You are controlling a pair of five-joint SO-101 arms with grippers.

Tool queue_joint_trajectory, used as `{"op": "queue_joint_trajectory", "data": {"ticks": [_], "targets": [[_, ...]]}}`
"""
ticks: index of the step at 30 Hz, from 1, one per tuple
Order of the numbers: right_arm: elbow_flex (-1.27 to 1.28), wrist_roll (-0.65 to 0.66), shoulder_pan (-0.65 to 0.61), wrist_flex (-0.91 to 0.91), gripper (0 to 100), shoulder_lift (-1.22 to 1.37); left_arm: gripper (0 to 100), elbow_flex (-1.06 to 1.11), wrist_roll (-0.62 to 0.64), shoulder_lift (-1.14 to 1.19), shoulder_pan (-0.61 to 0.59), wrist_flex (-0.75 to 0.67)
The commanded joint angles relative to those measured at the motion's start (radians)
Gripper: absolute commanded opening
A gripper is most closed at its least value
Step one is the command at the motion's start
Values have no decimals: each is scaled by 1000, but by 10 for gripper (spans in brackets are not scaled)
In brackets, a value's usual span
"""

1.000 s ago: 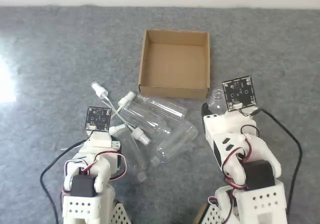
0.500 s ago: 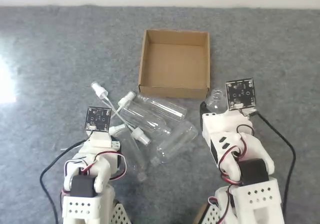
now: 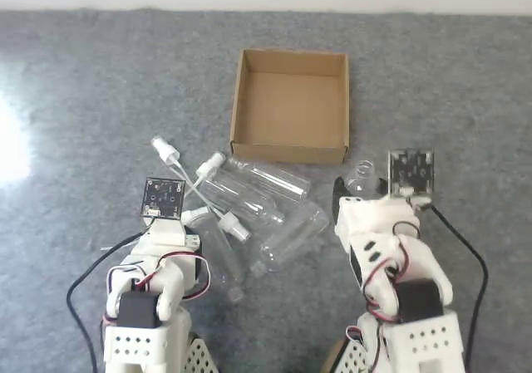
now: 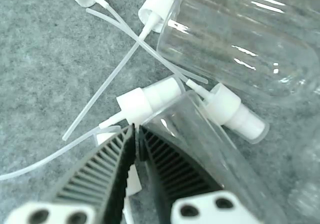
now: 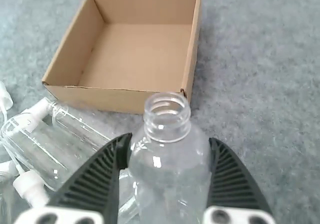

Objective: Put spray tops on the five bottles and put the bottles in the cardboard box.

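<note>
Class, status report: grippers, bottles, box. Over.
Right gripper shut on upright, uncapped clear plastic bottle. Left gripper shut. Brown cardboard box holds no bottle. White spray tops tangled by left jaws.

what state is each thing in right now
box, open, empty
held bottle, no top, gripped by right gripper
left gripper, shut, empty
other bottles, lying on their sides
loose top, lying off any bottle
</note>
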Motion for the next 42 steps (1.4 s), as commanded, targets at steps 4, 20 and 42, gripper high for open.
{"op": "queue_joint_trajectory", "data": {"ticks": [4, 20, 42], "targets": [[121, -6, -4, -18, 131, -328, 13, -21, -2, -18, 2, 5], [149, -9, -5, -19, 129, -311, 13, -21, -2, -18, 5, 5], [164, -9, 2, -27, 129, -309, 13, -143, -8, -18, -2, 9]]}}
